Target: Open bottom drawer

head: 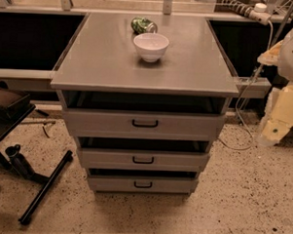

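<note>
Bottom drawer (142,184): narrow flat grey front, small black bar handle, lowest in the bench (105,58), just above the speckled floor (240,201), with open room in front. End effector (278,120): pale, blocky, at right edge, well apart from the drawer; it's open.

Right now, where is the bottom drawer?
The bottom drawer sits lowest in the grey cabinet, under the middle drawer, low centre of view; the pincer is at the right edge.
</note>
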Action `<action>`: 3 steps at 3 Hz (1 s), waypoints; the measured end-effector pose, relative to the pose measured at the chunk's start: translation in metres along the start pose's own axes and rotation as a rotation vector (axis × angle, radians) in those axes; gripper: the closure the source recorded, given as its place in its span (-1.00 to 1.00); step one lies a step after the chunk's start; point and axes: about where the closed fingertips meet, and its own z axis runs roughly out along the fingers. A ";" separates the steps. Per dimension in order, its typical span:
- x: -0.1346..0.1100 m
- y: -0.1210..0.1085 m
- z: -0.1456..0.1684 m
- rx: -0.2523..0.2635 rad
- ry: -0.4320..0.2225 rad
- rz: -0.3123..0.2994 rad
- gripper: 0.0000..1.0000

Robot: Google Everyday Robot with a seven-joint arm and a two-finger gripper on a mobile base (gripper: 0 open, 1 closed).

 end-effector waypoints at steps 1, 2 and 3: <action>0.000 0.000 0.000 0.000 0.000 0.000 -1.00; 0.000 0.005 0.011 -0.001 -0.048 0.006 -1.00; 0.001 0.026 0.058 -0.040 -0.137 0.046 -1.00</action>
